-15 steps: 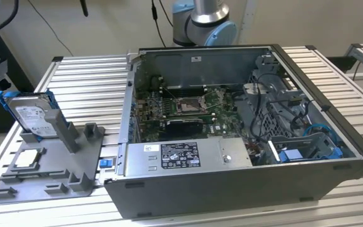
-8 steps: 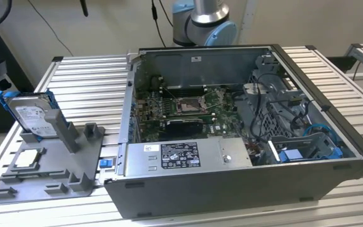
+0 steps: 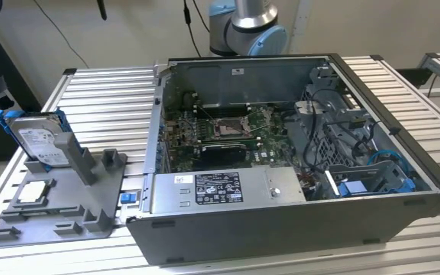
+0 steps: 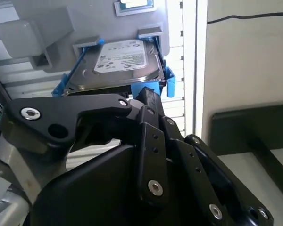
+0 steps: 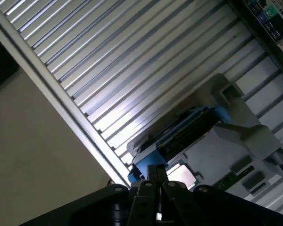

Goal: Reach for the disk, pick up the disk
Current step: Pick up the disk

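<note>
So the disk (image 3: pixel 38 140) is standing on edge in the grey holder (image 3: pixel 59 195) on the slatted table (image 3: pixel 105 91), at the exterior view's left, near the open computer case (image 3: pixel 281 229). In the second wrist view we've got the gripper (image 4: pixel 146 95) pointed down at the disk's blue-framed top edge, which lies straight ahead, just past the tips. The fingers look pressed together to us, pinching nothing.
</note>
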{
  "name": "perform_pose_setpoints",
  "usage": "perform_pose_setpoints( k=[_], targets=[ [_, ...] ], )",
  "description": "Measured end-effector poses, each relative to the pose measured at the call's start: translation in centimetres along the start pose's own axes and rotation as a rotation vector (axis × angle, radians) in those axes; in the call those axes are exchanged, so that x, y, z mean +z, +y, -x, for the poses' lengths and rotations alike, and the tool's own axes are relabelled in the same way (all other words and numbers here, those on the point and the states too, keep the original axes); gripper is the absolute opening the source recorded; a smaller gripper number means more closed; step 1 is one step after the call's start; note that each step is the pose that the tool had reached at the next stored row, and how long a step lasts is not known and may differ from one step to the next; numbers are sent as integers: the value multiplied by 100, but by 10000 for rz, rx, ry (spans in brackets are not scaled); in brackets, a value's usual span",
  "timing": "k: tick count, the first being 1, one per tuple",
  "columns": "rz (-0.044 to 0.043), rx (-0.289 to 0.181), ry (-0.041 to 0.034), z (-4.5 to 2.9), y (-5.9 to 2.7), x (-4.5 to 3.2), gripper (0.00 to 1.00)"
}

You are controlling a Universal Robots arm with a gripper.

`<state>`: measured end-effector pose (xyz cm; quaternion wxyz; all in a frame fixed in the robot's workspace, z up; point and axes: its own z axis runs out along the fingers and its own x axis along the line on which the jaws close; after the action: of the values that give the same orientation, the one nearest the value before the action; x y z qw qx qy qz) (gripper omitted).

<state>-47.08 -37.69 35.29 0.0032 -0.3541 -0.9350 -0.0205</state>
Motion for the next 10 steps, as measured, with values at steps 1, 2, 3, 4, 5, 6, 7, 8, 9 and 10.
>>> perform_pose_setpoints(
  k=[1,2,3,4,5,6,7,8,9,10],
  targets=[
    [2,130,-4,0,0,0,0],
    [4,261,-9,0,0,0,0],
    [7,390,-14,0,0,0,0],
    [10,516,-19,0,0,0,0],
    [13,649,-23,0,0,0,0],
    [15,775,-28,0,0,0,0],
    [18,900,-32,0,0,0,0],
    [20,1022,-37,0,0,0,0],
    [23,1158,-42,0,0,0,0],
    [26,1280,-46,0,0,0,0]
  ],
)
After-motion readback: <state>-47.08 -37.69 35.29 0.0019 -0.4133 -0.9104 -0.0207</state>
